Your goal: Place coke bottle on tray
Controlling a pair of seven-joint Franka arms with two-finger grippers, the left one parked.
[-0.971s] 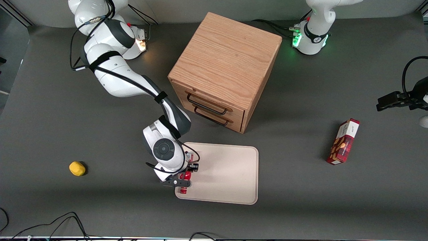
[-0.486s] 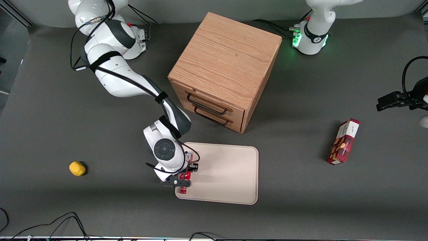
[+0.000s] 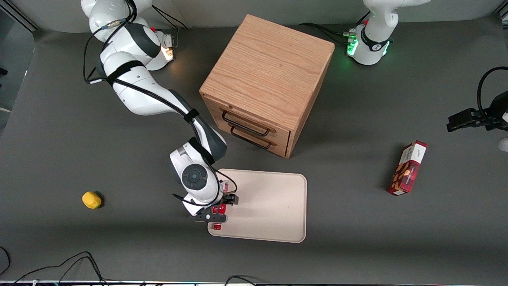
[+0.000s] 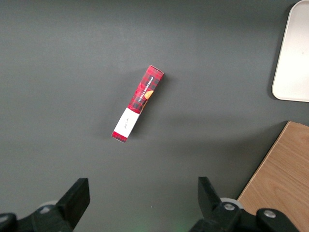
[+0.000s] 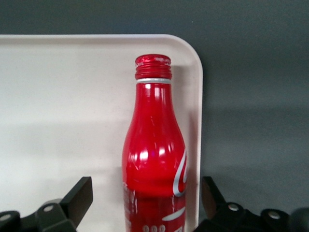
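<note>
The coke bottle [image 5: 154,145] is slim and red with a red cap and white lettering. It lies on the pale beige tray [image 5: 63,96], close along the rim by a rounded corner. In the front view its cap [image 3: 217,227] points toward the camera, at the tray's [image 3: 270,206] corner nearest the working arm's end. My right gripper [image 5: 145,191] is open and straddles the bottle's body. Each black finger [image 5: 79,193] stands apart from the bottle. In the front view the gripper [image 3: 220,208] hangs over that corner and the wrist hides most of the bottle.
A wooden drawer cabinet [image 3: 266,79] stands farther from the camera than the tray, its two drawers facing it. A red snack box [image 3: 408,169] lies toward the parked arm's end. A small yellow object [image 3: 91,200] lies toward the working arm's end.
The gripper's fingers have spread apart around the bottle, letting it go. The bottle and the arm have stayed where they were.
</note>
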